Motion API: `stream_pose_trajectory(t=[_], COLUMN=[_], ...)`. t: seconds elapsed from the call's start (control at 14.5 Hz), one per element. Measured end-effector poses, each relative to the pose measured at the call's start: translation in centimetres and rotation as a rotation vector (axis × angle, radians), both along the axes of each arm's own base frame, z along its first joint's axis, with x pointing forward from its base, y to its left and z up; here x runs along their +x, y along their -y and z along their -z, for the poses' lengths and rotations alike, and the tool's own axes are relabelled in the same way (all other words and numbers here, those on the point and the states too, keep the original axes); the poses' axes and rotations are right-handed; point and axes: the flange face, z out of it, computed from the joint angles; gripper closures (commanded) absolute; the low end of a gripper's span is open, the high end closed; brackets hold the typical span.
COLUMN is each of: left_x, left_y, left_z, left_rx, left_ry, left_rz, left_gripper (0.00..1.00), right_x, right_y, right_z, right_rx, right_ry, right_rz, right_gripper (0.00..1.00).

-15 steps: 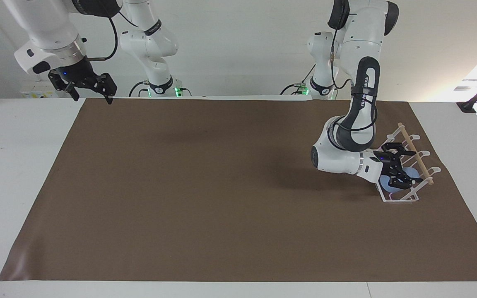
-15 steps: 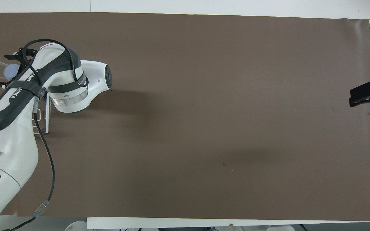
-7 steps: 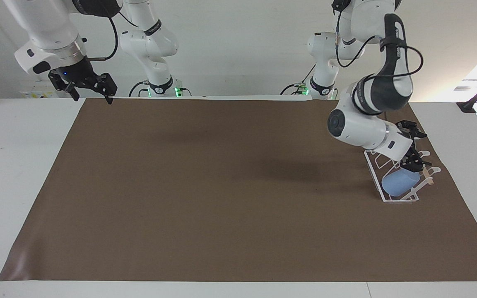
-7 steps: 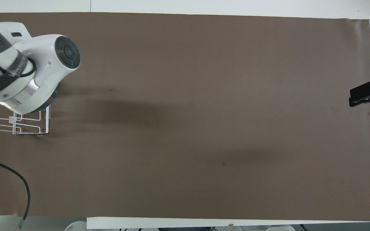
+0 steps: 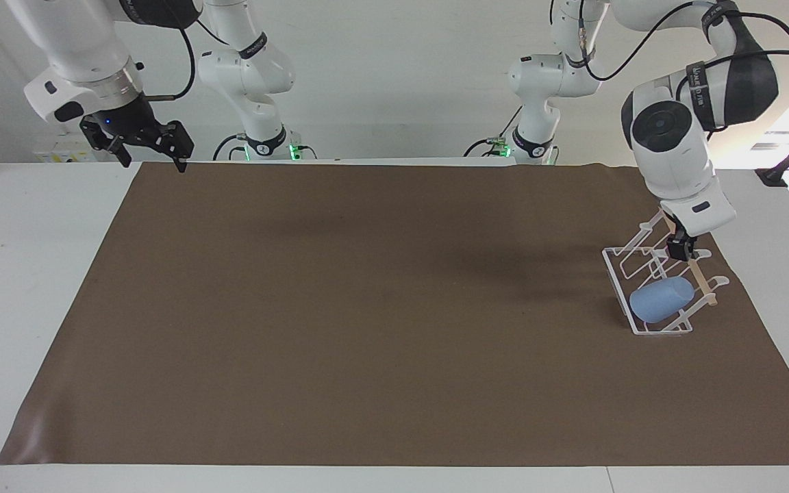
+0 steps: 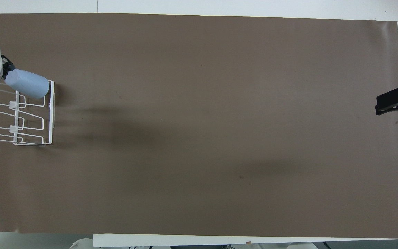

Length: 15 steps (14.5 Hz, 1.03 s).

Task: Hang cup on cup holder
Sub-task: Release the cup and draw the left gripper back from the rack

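Observation:
The light blue cup [image 5: 661,299] lies slanted on a prong of the white wire cup holder [image 5: 615,270], at the holder's end farthest from the robots. It also shows in the overhead view [image 6: 28,84], as does the holder [image 6: 51,114]. The holder stands at the left arm's end of the table. My left gripper [image 5: 681,248] hangs empty over the holder's wooden rod [image 5: 704,282], above the cup and apart from it. Only its tip [image 6: 7,65] shows from overhead. My right gripper [image 5: 138,140] waits open and raised over the middle of the table's right end.
A brown mat [image 5: 367,308] covers most of the white table [image 5: 24,274]. The right gripper [image 6: 392,101] sits at the mat's edge in the overhead view.
The left gripper has drawn off the cup, risen and swung back over the rod. The cup stays on the holder. The right arm has not moved.

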Motion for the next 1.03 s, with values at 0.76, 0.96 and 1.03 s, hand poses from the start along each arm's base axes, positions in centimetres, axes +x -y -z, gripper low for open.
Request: stream_pose_trajectory(t=[0.76,0.96,1.03], left_x=[-4.5,-4.3,-4.3], left_y=[0.8,1.8,2.0], left_z=[-8.7,-10.5,-10.9], left_rx=[-0.462,-0.51,-0.528], left_ry=[-0.269,-0.245,-0.241], left_rz=[0.668,0.696,0.7], left_gripper=[0.0,0.0,0.0], right_x=[0.0,0.0,0.0], right_y=[0.0,0.0,0.0], right_z=[0.0,0.0,0.0], right_rx=[0.0,0.0,0.0], right_ry=[0.0,0.0,0.0], right_rz=[0.0,0.0,0.0], right_gripper=[0.01,0.01,0.01])
